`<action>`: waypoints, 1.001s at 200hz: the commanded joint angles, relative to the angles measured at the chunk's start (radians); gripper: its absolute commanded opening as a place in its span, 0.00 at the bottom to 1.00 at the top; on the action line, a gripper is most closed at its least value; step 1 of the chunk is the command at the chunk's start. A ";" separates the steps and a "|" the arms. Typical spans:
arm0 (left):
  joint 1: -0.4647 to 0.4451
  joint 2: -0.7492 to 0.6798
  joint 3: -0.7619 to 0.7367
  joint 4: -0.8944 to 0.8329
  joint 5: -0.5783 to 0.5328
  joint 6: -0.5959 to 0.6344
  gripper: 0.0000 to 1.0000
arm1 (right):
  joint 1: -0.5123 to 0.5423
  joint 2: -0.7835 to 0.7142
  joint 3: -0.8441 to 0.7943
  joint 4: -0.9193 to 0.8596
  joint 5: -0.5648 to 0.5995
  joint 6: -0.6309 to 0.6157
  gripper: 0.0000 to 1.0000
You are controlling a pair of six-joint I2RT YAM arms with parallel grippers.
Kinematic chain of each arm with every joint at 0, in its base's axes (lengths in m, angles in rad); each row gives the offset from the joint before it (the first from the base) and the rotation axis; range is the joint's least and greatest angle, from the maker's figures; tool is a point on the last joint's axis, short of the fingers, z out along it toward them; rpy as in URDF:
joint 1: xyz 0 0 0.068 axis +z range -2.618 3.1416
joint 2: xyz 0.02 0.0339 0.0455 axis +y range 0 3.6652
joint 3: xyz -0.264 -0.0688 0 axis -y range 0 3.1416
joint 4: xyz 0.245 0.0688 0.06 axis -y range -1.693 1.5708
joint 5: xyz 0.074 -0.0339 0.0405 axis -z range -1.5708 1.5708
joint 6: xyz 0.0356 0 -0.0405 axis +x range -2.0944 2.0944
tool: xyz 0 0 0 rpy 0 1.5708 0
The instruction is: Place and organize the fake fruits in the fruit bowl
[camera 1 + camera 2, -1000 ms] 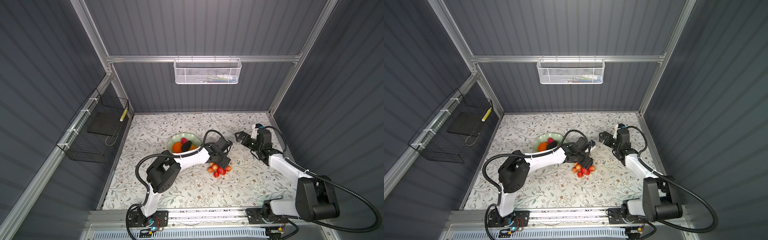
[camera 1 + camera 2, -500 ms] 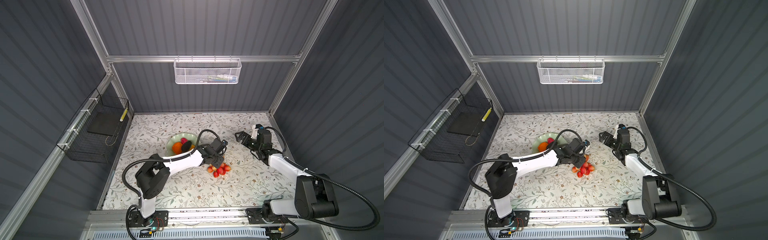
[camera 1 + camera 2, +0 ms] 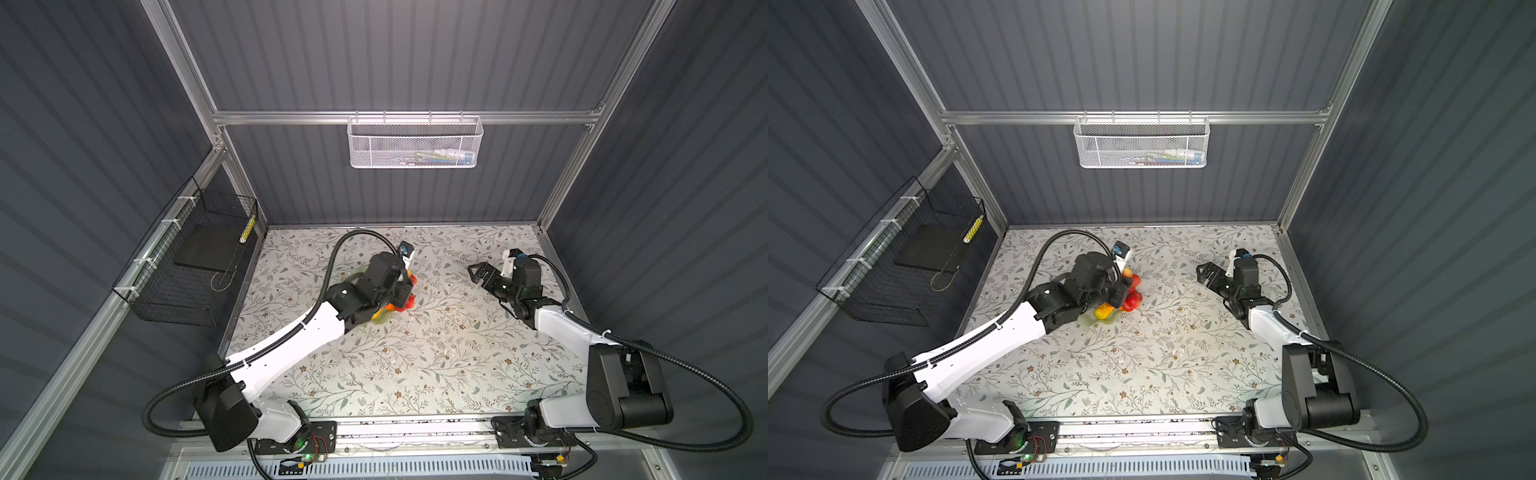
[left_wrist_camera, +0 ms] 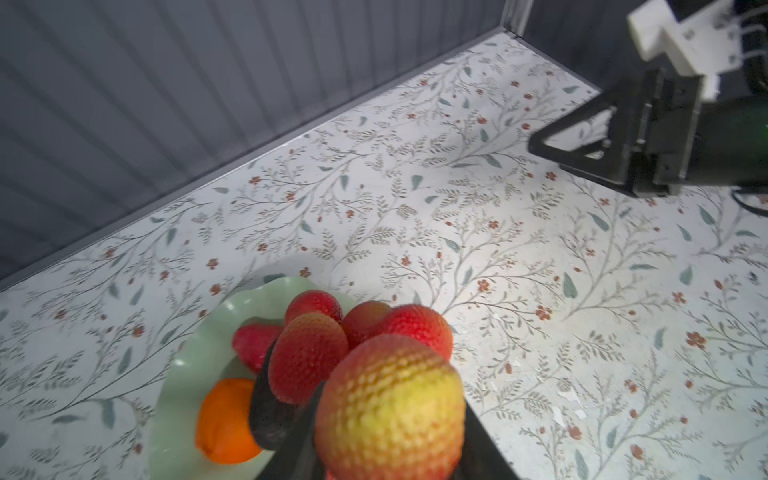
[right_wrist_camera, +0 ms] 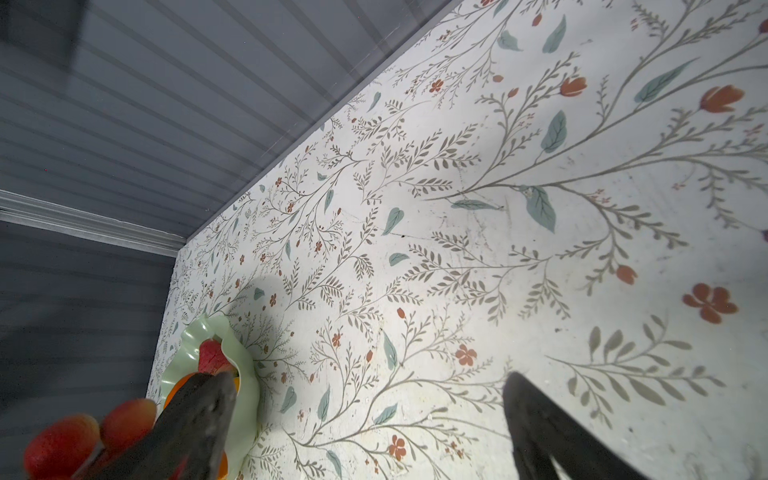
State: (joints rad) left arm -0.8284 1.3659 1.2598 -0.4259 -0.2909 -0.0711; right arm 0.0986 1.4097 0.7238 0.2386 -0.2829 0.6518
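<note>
Our left gripper (image 3: pixel 1120 293) holds the red grape bunch (image 4: pixel 374 374), which hangs just over the rim of the fruit bowl (image 4: pixel 183 365). Inside the bowl we see the round orange (image 4: pixel 224 424) and the strawberry (image 4: pixel 253 345). Our right gripper (image 3: pixel 484 280), well apart from the bowl, gapes wide and holds nothing.

Grey ribbed walls (image 3: pixel 415 54) enclosing floral worktop (image 3: pixel 415 365); white mesh basket (image 3: pixel 413 145) hanging off aluminium rail (image 3: pixel 291 117) upper centre, black wire basket (image 3: pixel 187 266) hanging at left.
</note>
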 commanded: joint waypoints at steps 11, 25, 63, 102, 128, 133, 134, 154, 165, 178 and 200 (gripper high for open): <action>0.021 -0.079 0.017 -0.052 -0.043 0.064 0.47 | -0.003 0.010 0.014 0.017 -0.018 0.009 0.99; 0.035 -0.091 0.019 -0.060 -0.085 0.085 0.48 | -0.004 0.017 0.019 0.020 -0.025 0.013 0.99; 0.110 -0.063 -0.027 -0.013 -0.067 0.083 0.50 | -0.004 0.033 0.027 0.030 -0.042 0.025 0.99; 0.185 -0.083 -0.120 0.070 -0.130 0.039 0.76 | -0.004 0.025 0.029 0.005 -0.033 0.002 0.99; 0.287 -0.165 -0.272 0.220 -0.172 0.013 0.94 | -0.004 -0.001 0.048 -0.065 0.002 -0.060 0.99; 0.304 -0.182 -0.309 0.260 -0.194 0.012 0.96 | -0.004 -0.009 0.051 -0.083 0.019 -0.076 0.99; 0.308 -0.186 -0.315 0.267 -0.199 0.012 0.96 | -0.004 -0.011 0.052 -0.086 0.022 -0.079 0.99; 0.370 -0.242 -0.473 0.440 -0.277 0.014 1.00 | -0.004 -0.089 0.024 -0.108 0.130 -0.151 0.99; 0.400 -0.256 -0.557 0.538 -0.304 0.020 1.00 | -0.002 -0.152 -0.022 -0.091 0.231 -0.193 0.99; 0.435 -0.253 -0.634 0.615 -0.346 0.019 1.00 | -0.002 -0.235 -0.085 -0.055 0.356 -0.266 0.99; 0.500 -0.228 -0.775 0.819 -0.399 0.048 1.00 | -0.002 -0.372 -0.201 0.021 0.557 -0.425 0.99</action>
State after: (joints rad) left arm -0.3824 1.1194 0.6018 0.1051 -0.5907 -0.0452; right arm 0.0986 1.1492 0.6239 0.1944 -0.0071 0.4370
